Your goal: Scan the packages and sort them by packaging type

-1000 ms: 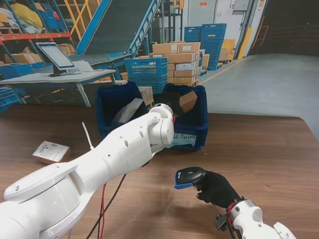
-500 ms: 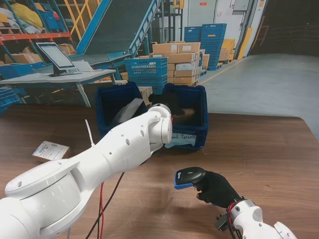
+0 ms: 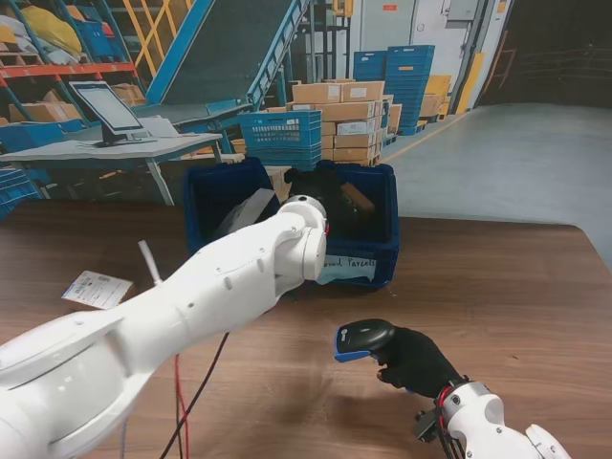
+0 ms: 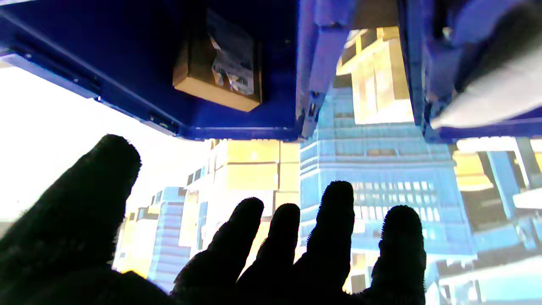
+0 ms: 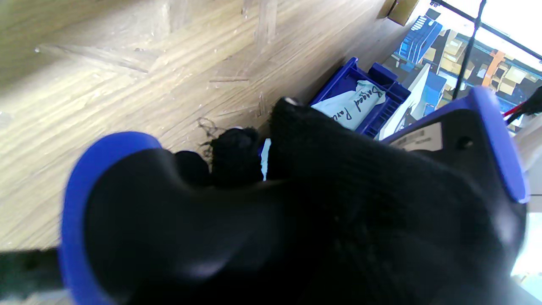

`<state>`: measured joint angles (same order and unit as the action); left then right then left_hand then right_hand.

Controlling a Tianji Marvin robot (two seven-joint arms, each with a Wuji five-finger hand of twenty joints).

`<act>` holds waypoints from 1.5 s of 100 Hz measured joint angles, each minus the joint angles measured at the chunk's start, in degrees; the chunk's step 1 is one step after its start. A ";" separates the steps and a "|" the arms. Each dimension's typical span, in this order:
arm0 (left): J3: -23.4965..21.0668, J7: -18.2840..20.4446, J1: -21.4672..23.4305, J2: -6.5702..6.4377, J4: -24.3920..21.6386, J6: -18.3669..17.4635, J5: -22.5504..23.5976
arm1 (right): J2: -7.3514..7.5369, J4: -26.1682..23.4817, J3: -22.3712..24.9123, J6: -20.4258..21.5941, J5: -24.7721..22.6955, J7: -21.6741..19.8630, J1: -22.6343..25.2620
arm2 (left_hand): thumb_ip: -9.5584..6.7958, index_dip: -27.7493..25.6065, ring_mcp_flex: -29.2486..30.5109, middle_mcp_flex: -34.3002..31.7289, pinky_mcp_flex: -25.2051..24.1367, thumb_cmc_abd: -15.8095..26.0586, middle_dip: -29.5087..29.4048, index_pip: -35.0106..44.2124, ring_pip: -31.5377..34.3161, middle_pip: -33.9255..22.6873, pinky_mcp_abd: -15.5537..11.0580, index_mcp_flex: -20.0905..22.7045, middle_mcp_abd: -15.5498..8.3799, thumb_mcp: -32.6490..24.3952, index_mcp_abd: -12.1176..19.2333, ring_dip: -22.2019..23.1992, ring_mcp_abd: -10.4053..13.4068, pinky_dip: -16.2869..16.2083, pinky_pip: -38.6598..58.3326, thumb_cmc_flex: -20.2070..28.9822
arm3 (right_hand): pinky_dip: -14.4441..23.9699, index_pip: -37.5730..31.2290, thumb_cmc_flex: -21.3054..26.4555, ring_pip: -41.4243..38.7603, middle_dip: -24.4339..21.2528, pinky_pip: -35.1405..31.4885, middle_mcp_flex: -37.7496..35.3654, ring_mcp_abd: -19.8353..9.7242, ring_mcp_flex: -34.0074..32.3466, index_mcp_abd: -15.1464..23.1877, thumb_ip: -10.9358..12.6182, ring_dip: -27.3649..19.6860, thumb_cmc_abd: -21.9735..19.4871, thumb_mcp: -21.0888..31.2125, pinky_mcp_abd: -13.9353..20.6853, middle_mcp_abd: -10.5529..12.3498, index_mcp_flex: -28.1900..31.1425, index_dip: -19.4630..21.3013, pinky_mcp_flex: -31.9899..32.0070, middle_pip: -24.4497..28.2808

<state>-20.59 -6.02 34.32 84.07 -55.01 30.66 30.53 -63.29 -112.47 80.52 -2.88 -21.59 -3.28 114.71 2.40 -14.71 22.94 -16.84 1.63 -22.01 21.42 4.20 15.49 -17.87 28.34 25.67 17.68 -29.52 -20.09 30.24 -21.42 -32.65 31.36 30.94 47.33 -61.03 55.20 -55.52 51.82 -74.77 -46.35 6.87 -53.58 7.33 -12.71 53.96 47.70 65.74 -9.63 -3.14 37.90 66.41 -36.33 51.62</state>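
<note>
Black-gloved left hand (image 4: pixel 237 254) hangs empty, fingers spread, over the blue bin (image 3: pixel 378 251); right hand (image 3: pixel 413 361) grips the scanner (image 3: pixel 361 339).

Warehouse all around here. A dark wooden table (image 3: pixel 535 287) fills the near ground, grain showing pale in the right wrist view. Beyond it, on the left, a grey desk (image 3: pixel 105 150) carries a monitor (image 3: pixel 107 108). A blue conveyor ramp (image 3: pixel 225 43) climbs away behind it, yellow rails beside it. Stacked cardboard boxes (image 3: pixel 349 120) and blue crates (image 3: pixel 402 72) sit mid-floor. The smooth grey concrete floor (image 3: pixel 507 163) runs off right, brightly lit.
</note>
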 measured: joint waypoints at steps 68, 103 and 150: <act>-35.33 17.76 30.27 -20.55 -41.81 -6.95 25.62 | -0.06 -2.30 -2.63 -1.66 -2.79 2.77 -1.09 | 0.00 -1.08 0.61 -2.16 0.88 1.83 0.00 0.11 0.00 -0.21 0.00 3.29 -0.09 2.20 0.65 0.00 0.00 -1.42 1.35 0.05 | 0.01 0.00 0.00 0.00 0.04 -0.04 0.00 0.02 0.00 -0.08 0.00 0.47 0.00 0.00 -0.11 0.00 0.00 0.00 0.00 0.00; -52.47 20.82 49.49 -22.61 -53.35 -14.64 29.41 | -0.38 -1.92 -5.85 -1.93 -2.93 5.19 -3.75 | 0.00 -1.54 0.61 -2.76 0.82 3.01 0.00 0.11 0.00 -0.17 0.00 3.53 -0.09 3.60 0.66 -0.70 0.00 -1.42 1.36 0.05 | 0.45 0.00 0.00 0.00 0.05 -0.05 0.00 0.03 0.00 -0.08 0.00 0.47 0.00 0.00 -0.14 -0.01 0.00 0.00 0.00 0.00; -68.32 19.75 64.65 -23.06 -57.03 -18.89 26.66 | -0.56 -1.43 -8.81 -2.27 -4.14 5.82 -6.99 | -0.02 -2.15 -0.02 -2.76 0.63 4.82 0.00 0.12 -3.12 -0.17 -0.05 4.10 -0.18 6.06 1.15 -3.81 -0.01 1.09 -2.35 0.02 | 0.53 0.02 0.00 0.00 0.05 -0.05 0.00 0.04 0.00 -0.11 0.00 0.48 0.00 0.00 -0.14 -0.01 0.00 0.00 0.00 0.00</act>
<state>-88.91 13.73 98.98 61.01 -112.04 11.77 57.19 -63.85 -113.90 71.71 -5.15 -25.73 2.54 107.72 2.38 -16.86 22.91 -19.59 2.26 -17.18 21.42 4.32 12.37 -18.04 28.29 29.77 17.50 -23.46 -18.94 26.44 -21.43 -31.56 29.01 30.96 47.86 -61.02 55.20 -55.52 51.87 -74.82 -46.35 6.90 -53.58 7.22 -12.71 54.43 47.70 65.74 -9.77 -3.14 37.90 66.41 -36.33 51.62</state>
